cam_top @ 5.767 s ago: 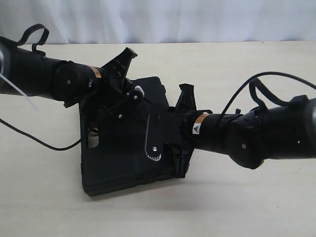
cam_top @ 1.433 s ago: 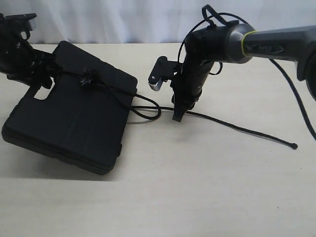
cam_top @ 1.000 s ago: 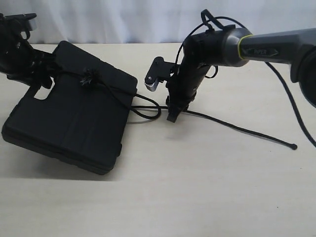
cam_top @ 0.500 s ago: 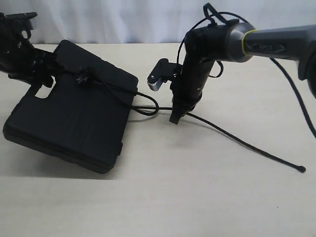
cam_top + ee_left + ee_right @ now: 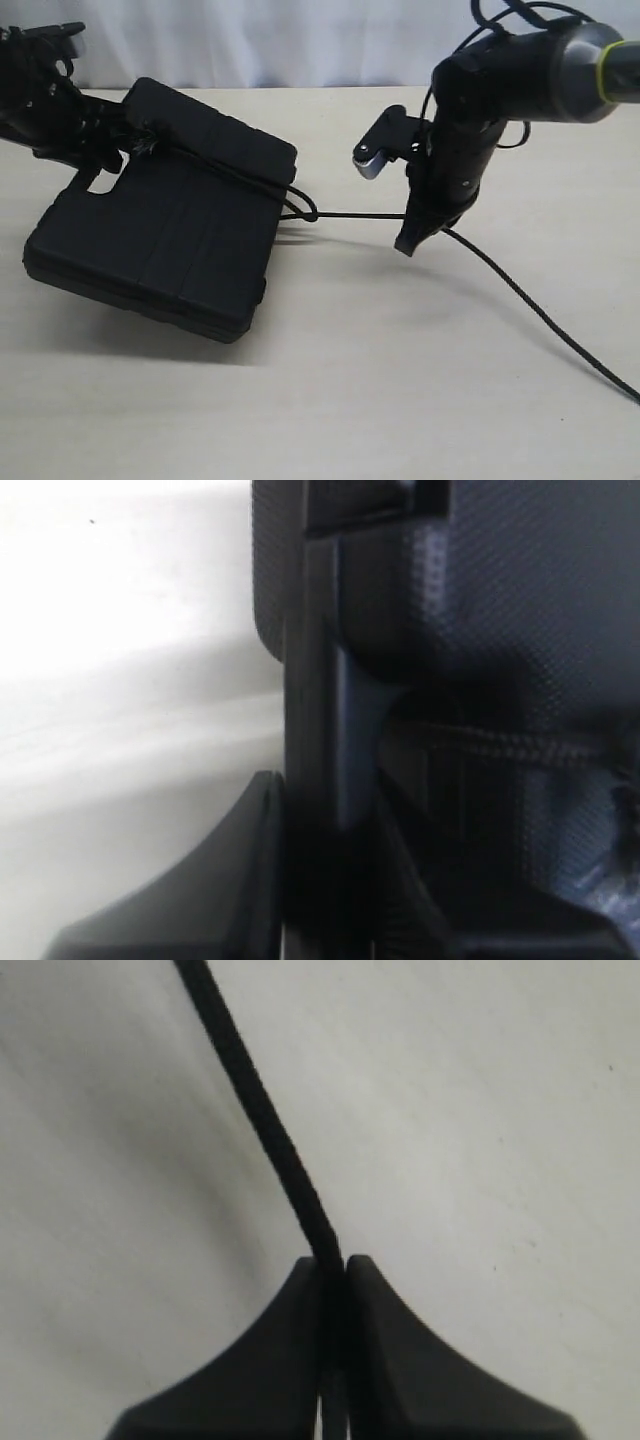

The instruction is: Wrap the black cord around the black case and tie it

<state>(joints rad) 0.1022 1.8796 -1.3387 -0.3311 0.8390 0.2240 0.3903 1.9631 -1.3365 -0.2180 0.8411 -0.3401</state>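
Jaws: right gripper (image 5: 406, 245) pinches black cord (image 5: 350, 214), pointing down; left gripper (image 5: 103, 155) clamps black case (image 5: 170, 240).

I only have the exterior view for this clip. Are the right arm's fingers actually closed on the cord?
Observer: Yes. In the right wrist view the right fingers are shut, with the cord pinched between their tips.
Operator: Is the left arm gripping the case?
Observer: The left wrist view shows an edge of the case clamped between the left fingers.
Operator: Any cord there?
Observer: A braided stretch lies across the case beside that edge.
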